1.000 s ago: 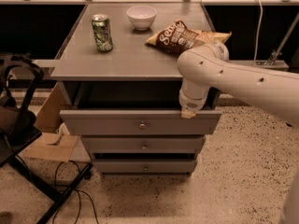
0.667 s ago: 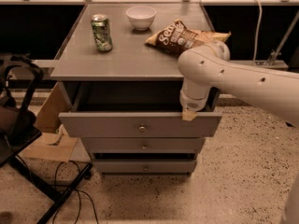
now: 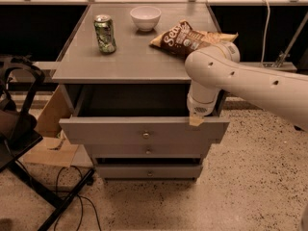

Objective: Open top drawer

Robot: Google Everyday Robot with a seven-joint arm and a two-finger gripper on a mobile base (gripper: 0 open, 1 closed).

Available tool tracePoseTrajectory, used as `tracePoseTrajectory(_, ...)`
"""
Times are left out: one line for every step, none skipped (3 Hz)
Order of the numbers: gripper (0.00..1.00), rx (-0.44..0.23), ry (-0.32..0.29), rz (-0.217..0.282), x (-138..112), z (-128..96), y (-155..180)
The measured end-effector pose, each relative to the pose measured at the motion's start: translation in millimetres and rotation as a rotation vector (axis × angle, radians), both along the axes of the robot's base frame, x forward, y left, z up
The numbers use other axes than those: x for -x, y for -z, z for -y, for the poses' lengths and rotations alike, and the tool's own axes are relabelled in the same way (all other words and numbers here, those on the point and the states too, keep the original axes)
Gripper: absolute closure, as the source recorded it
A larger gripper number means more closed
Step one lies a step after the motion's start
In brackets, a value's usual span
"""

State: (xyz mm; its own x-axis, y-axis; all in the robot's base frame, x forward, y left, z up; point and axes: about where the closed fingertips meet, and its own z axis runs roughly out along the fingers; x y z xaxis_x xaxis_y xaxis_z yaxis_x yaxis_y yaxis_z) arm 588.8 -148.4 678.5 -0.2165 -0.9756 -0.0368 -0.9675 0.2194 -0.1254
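The top drawer [image 3: 120, 130] is the widest grey drawer of the cabinet, with a small round metal knob [image 3: 146, 134] at its centre. It stands pulled out, and its dark inside shows under the cabinet top. My white arm reaches in from the right. The gripper [image 3: 196, 119] points down at the drawer's top edge near its right end, right of the knob. Only a tan tip shows there. The rest of the fingers is hidden by the drawer's front.
Two narrower drawers [image 3: 148, 151] sit below, the bottom one slightly open. On the cabinet top [image 3: 130, 61] stand a green can [image 3: 105, 33], a white bowl [image 3: 145, 18] and a chip bag [image 3: 187, 36]. A black chair [image 3: 19, 129] and cardboard [image 3: 50, 129] are at the left; cables [image 3: 72, 196] lie on the floor.
The top drawer front has come slightly further out toward the camera, and the arm's wrist has moved with it.
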Motion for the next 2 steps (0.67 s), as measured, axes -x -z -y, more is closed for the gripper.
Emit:
tracePoseTrajectory(1.00,0.004,0.005,-0.018,9.7,6.5,-2.8)
tracePoseTrajectory(1.00,0.004,0.005,-0.018,9.7,6.5,-3.2)
